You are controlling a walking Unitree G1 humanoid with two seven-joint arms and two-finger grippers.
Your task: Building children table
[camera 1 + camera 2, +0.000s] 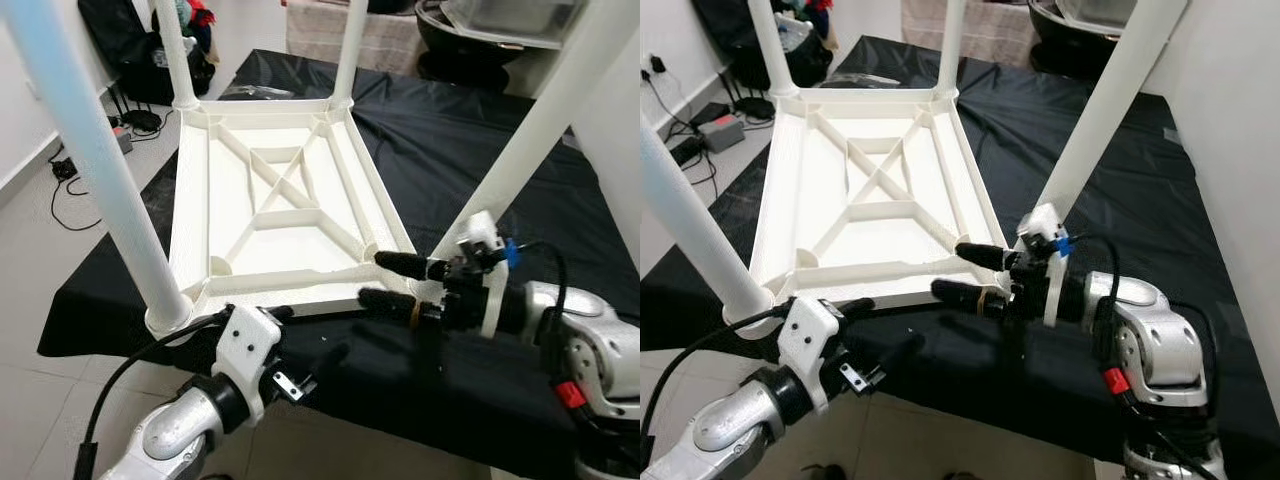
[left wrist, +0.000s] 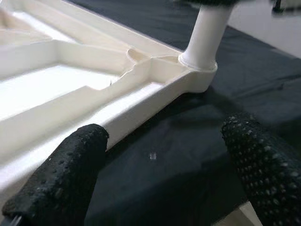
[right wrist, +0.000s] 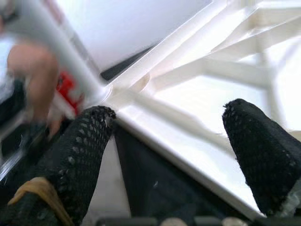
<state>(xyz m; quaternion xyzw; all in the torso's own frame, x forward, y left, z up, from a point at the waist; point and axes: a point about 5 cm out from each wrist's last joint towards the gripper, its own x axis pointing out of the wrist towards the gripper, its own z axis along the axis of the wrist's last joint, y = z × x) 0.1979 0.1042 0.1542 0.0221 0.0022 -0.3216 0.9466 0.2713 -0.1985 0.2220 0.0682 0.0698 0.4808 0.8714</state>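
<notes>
All four legs stood fitted on the upturned children's table. Both the right end effector and left end effector hovered released beside its near rim; next, grasp that rim to flip it upright.

Children table: all white plastic, white legs. It sits on a black cloth. Right tool: black fingers with a dotted texture, tan band at one finger's base; white bracket with a blue clip behind it. Left tool: black dotted fingers, white mount. Arms silver, with a red tag on the right one. Floor pale grey tile.
</notes>
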